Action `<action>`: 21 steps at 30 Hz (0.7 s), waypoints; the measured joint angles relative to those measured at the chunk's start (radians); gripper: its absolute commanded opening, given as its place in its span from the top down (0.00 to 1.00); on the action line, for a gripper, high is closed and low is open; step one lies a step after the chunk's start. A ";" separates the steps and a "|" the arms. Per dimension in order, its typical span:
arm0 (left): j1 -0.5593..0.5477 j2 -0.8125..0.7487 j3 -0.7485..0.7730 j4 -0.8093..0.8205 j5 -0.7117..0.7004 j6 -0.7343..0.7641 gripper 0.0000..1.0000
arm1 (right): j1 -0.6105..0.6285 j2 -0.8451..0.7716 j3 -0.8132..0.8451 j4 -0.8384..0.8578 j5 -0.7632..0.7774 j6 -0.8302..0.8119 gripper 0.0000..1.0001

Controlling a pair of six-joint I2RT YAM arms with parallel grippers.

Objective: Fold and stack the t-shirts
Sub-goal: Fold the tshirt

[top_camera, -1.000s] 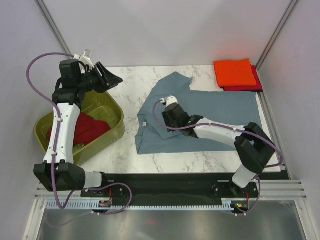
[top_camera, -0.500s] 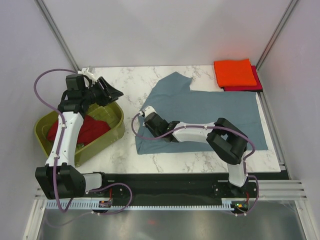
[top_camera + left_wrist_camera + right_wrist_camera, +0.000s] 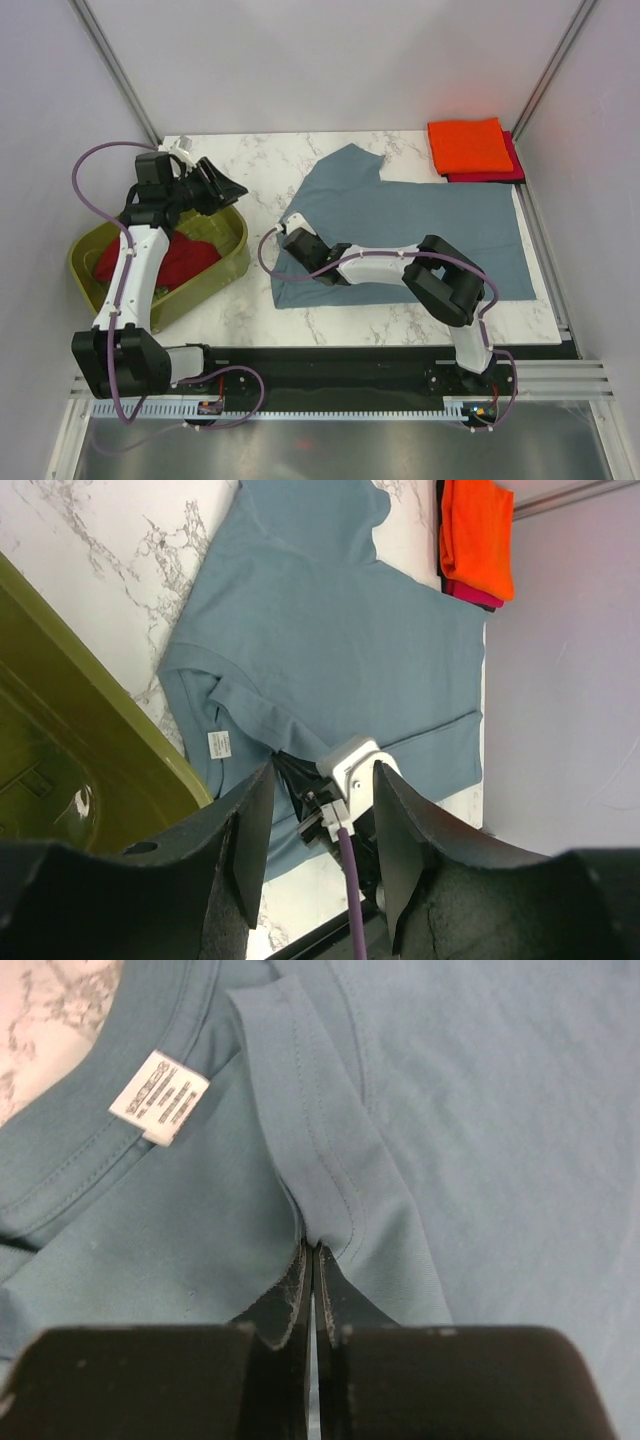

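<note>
The slate blue-grey t-shirt (image 3: 420, 225) lies spread on the marble table, its neck to the left. My right gripper (image 3: 293, 240) is low at the neck and shut on a fold of the collar (image 3: 313, 1250), beside the white label (image 3: 160, 1097). My left gripper (image 3: 228, 186) is open and empty, held above the tub's far corner. It looks down on the blue-grey shirt (image 3: 330, 640). The orange shirt (image 3: 467, 145) lies folded on the magenta-red shirt (image 3: 500, 172) at the far right corner. The dark red shirt (image 3: 165, 258) lies crumpled in the tub.
The olive-green tub (image 3: 225, 262) stands at the left edge of the table, and its rim shows in the left wrist view (image 3: 80, 750). Metal frame posts rise at both far corners. The right arm stretches low across the shirt.
My right gripper has moved left and nearer across the blue-grey shirt to its collar. My left gripper has dropped a little and shifted slightly right.
</note>
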 measured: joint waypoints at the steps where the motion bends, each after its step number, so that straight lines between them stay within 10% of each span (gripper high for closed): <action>1: 0.000 0.000 -0.009 0.004 0.000 0.000 0.48 | 0.000 0.000 0.005 -0.003 0.007 0.002 0.97; 21: 0.000 0.000 -0.071 0.027 0.000 0.000 0.48 | -0.177 -0.011 0.090 -0.057 0.081 -0.015 1.00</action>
